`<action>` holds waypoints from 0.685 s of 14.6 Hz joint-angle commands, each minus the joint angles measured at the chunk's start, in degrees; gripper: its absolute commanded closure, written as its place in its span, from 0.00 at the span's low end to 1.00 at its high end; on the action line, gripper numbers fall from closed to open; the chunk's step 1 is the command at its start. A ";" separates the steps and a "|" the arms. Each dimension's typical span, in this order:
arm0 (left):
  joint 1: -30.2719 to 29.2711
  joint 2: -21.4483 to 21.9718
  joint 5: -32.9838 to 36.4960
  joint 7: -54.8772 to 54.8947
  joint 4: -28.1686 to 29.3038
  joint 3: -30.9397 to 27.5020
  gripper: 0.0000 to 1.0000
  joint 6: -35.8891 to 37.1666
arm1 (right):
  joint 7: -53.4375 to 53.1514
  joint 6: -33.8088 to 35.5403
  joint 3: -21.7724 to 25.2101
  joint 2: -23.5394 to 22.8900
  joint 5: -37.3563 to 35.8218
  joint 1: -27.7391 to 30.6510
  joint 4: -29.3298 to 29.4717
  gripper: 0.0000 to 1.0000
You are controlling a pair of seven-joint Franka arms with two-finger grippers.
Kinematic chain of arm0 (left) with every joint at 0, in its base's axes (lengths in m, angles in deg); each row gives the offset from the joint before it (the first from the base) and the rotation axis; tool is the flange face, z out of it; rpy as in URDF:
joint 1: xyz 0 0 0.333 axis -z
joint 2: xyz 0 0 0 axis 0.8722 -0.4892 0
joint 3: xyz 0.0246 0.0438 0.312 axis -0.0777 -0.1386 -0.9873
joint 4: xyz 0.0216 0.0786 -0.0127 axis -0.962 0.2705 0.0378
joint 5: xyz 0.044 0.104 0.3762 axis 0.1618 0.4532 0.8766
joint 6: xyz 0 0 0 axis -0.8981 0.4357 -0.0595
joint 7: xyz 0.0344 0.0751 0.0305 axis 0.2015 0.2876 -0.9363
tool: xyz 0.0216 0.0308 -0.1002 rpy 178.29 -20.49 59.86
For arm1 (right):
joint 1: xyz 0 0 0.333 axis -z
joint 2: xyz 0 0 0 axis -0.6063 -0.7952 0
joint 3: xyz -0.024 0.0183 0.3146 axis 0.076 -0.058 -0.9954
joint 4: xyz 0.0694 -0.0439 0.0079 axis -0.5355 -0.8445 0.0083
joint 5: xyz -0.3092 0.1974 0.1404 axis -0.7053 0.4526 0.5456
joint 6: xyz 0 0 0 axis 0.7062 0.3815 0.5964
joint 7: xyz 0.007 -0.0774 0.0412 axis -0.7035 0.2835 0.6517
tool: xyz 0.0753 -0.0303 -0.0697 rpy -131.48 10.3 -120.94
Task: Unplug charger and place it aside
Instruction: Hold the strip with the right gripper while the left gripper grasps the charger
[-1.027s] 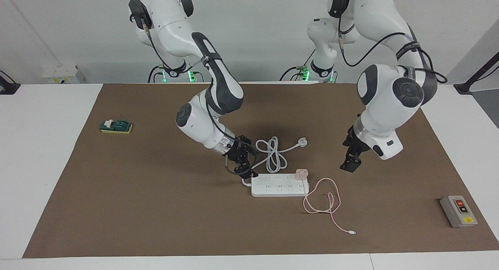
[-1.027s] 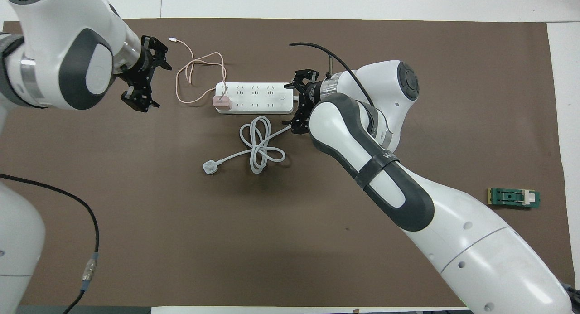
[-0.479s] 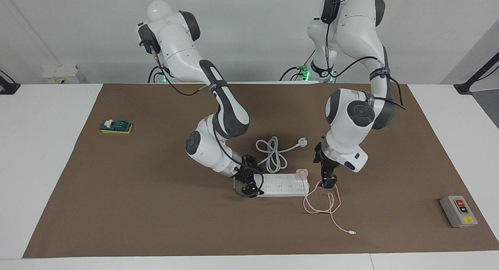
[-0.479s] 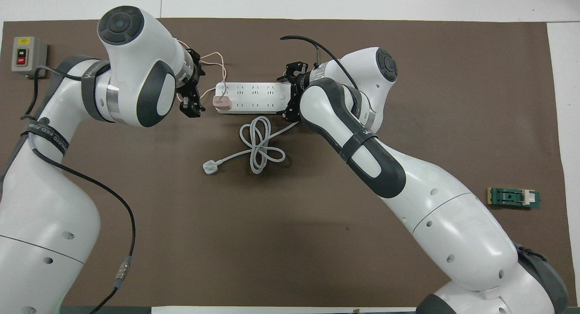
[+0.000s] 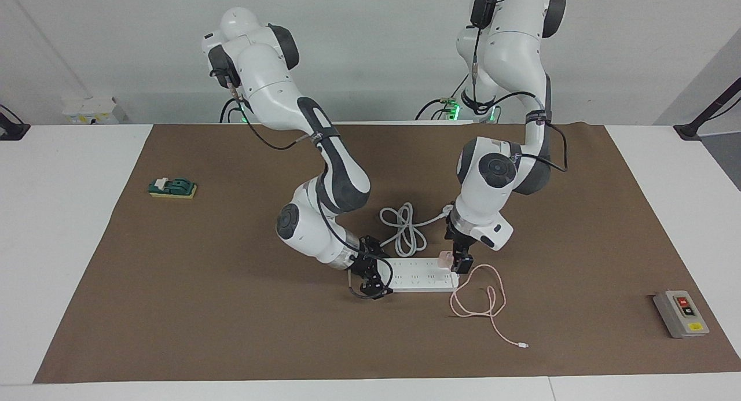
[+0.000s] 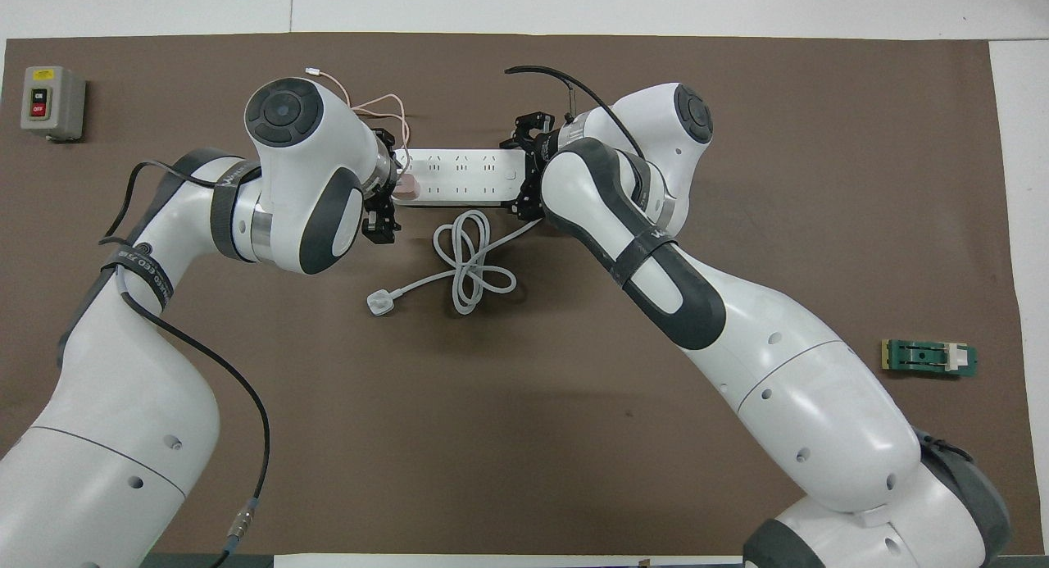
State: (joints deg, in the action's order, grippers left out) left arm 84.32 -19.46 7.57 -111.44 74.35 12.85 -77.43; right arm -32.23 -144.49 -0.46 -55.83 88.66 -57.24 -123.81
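The pale pink charger [image 5: 444, 256] [image 6: 407, 189] is plugged into the white power strip [image 5: 419, 275] [image 6: 463, 174], at the strip's end toward the left arm. Its thin pink cable [image 5: 492, 297] loops on the mat, away from the robots, and ends in a small white connector [image 5: 523, 345] [image 6: 311, 71]. My left gripper [image 5: 454, 257] [image 6: 389, 187] is low at the charger, open, with a finger on either side of the cube. My right gripper [image 5: 373, 273] [image 6: 529, 172] is open astride the strip's other end.
The strip's thick white cord [image 5: 405, 230] lies coiled nearer the robots, its plug [image 5: 448, 210] loose on the brown mat. A grey switch box [image 5: 680, 314] sits toward the left arm's end. A small green block [image 5: 172, 187] sits toward the right arm's end.
My left gripper has come in from over the bare mat, across the pink cable, down to the charger. My right gripper has dropped onto the strip's end.
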 commanded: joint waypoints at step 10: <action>2.15 1.88 2.08 -2.63 3.93 -0.86 0.96 -6.42 | 1.41 -2.32 -0.10 -1.78 -0.71 -0.12 1.50 0.36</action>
State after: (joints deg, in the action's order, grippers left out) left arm 85.63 -19.17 8.05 -113.03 75.58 12.84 -82.28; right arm -32.25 -144.35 -0.48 -55.83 88.70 -57.22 -123.82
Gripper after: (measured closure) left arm 0.559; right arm 0.075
